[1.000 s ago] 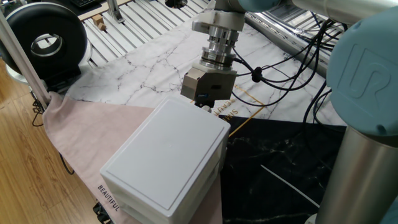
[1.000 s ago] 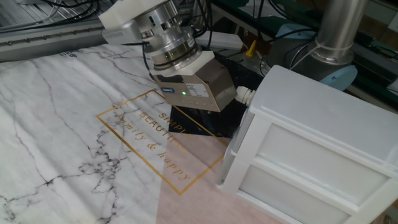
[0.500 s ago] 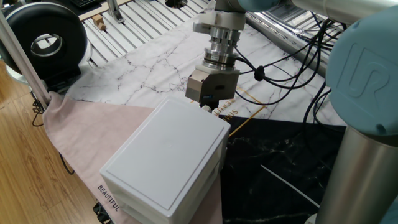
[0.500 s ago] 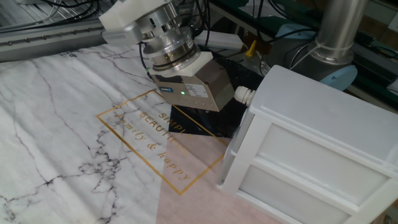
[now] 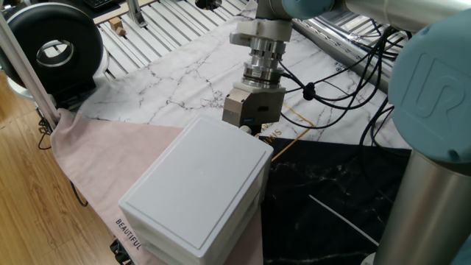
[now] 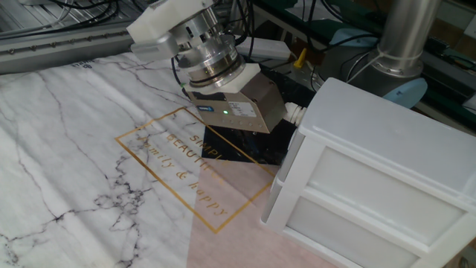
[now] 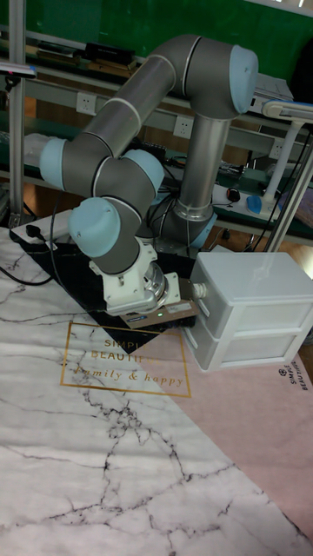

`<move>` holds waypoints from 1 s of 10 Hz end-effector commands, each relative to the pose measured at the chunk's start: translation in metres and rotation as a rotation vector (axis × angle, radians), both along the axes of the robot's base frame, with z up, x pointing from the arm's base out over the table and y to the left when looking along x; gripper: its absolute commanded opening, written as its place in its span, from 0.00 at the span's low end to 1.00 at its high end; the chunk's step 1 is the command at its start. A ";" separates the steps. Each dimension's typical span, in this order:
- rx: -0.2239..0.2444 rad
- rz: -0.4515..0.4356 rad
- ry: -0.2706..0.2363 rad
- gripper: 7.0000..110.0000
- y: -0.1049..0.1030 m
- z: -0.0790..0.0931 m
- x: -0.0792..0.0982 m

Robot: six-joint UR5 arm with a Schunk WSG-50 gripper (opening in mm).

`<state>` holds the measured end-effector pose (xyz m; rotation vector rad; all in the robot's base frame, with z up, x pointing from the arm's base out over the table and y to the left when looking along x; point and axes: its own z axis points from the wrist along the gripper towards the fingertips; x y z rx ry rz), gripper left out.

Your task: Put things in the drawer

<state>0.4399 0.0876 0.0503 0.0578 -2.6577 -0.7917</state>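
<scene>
The white box-shaped cabinet (image 5: 197, 184) (image 6: 387, 126) (image 7: 261, 291) stands on the pink cloth. Its two drawer fronts, upper (image 6: 372, 177) and lower (image 6: 346, 232), both sit flush and shut. My gripper (image 5: 251, 130) (image 6: 295, 114) (image 7: 199, 301) hangs low at the cabinet's side corner, body tilted. Its dark fingertips (image 5: 245, 128) lie close together against the cabinet's edge, and nothing shows between them. Small wooden cubes show on the rack in one view.
A marble-patterned mat with a gold text frame (image 6: 178, 160) covers the table. A black mat (image 5: 331, 191) lies beside the cabinet. Cables (image 5: 346, 88) trail behind the arm, and the robot's base column (image 7: 204, 174) rises behind the cabinet.
The gripper has shifted a little along the cabinet's side, rightward in both fixed views. The cabinet and its drawers have not moved.
</scene>
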 end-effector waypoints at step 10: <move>-0.120 0.059 -0.166 0.00 -0.067 0.004 0.077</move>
